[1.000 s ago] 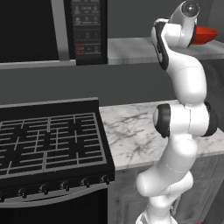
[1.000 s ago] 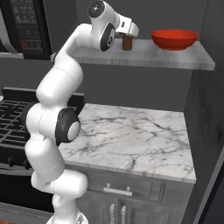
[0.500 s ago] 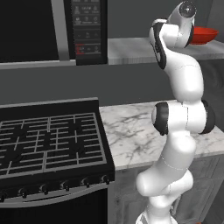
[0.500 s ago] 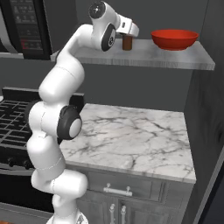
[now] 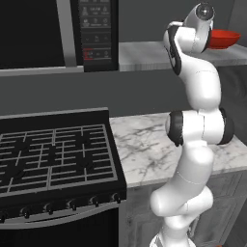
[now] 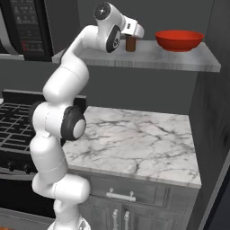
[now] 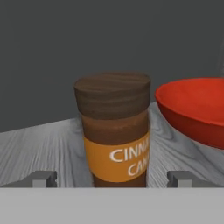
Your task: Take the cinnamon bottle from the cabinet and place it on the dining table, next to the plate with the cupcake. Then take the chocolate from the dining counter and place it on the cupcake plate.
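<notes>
Brown cinnamon bottle (image 7: 114, 131) standing upright on grey shelf (image 6: 179, 58), beside red bowl (image 7: 197, 109). I'm keeping gripper (image 7: 113, 178) wide open, bottle sitting straight ahead between finger tips (image 7: 43, 178), not grabbed yet.

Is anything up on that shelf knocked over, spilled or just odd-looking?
Nothing stands out. The cinnamon bottle stands upright on the grey shelf with its brown cap on, and the red bowl sits level beside it, apart from it. The open gripper has a finger on either side of the bottle. No spill shows.
</notes>
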Controlling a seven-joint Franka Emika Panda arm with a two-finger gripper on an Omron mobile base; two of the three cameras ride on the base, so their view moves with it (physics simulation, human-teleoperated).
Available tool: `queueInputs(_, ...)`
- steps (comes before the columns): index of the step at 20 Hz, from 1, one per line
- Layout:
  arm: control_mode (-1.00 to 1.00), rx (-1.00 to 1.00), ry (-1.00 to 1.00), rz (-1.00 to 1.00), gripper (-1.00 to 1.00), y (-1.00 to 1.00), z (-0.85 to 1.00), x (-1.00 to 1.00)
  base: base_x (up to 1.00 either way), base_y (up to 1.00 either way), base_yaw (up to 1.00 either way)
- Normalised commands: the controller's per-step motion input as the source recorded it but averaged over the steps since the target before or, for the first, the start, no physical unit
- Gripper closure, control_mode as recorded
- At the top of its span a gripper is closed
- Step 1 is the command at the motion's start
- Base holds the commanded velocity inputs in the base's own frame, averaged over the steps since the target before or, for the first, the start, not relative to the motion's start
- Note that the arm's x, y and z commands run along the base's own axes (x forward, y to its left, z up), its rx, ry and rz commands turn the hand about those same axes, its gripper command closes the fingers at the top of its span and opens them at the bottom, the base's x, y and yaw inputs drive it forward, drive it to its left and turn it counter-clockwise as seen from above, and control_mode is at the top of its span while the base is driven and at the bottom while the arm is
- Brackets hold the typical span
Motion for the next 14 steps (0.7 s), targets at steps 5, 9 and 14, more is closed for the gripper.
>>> queueInputs(5, -1.0, 0.0, 0.0, 0.0, -1.0, -0.07, -0.04, 0.17, 0.0, 0.0, 0.0)
queueInputs(9, -1.0, 0.0, 0.0, 0.0, -1.0, -0.03, -0.02, 0.22, 0.0, 0.0, 0.0)
queueInputs(14, -1.0, 0.0, 0.0, 0.0, -1.0, -0.11, -0.01, 0.27, 0.0, 0.0, 0.0)
